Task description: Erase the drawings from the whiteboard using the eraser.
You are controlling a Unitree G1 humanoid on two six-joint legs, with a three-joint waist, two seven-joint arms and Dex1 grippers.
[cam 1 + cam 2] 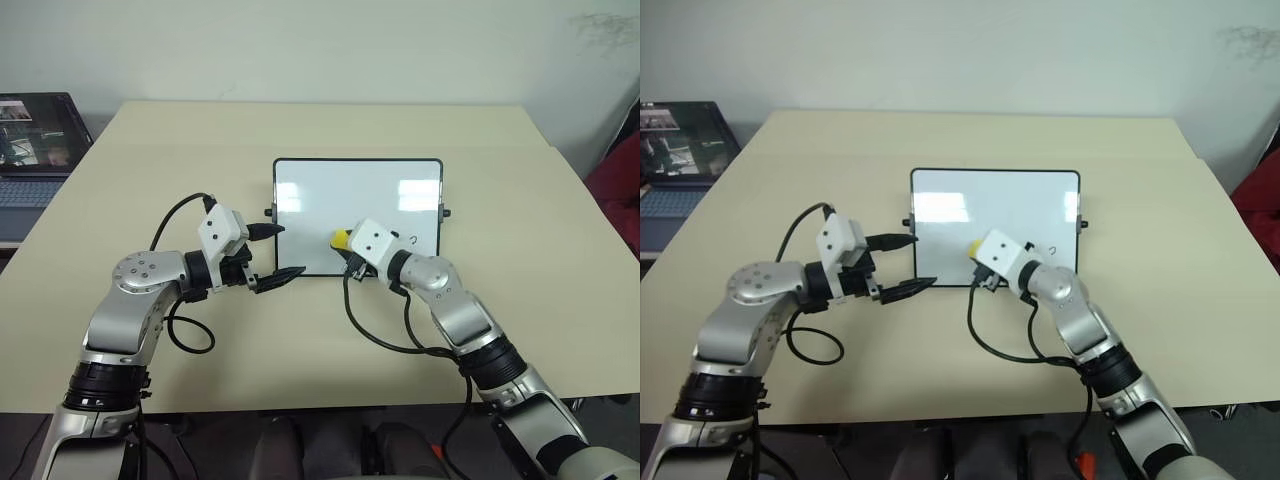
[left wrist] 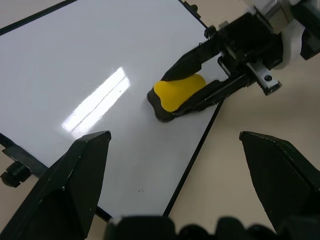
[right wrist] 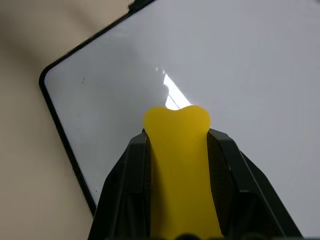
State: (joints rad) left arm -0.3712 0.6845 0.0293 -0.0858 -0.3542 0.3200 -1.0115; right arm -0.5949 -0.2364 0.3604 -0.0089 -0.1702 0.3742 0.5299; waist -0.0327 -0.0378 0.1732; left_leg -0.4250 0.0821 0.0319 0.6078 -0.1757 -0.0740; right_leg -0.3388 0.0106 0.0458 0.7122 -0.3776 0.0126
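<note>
Eraser (image 2: pixel 179 94) sits clamped in right gripper (image 2: pixel 200 82), pressed onto whiteboard (image 1: pixel 330 200).

Bare table (image 1: pixel 150 160) rings the whiteboard (image 1: pixel 330 200); a laptop (image 1: pixel 35 150) sits far left.

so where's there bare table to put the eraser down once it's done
Bare table lies right of the whiteboard, behind its far edge, and near the front edge between the arms. It's crowded at the board's near edge: the left gripper sits at its left corner, the right gripper holds the eraser on it.
</note>
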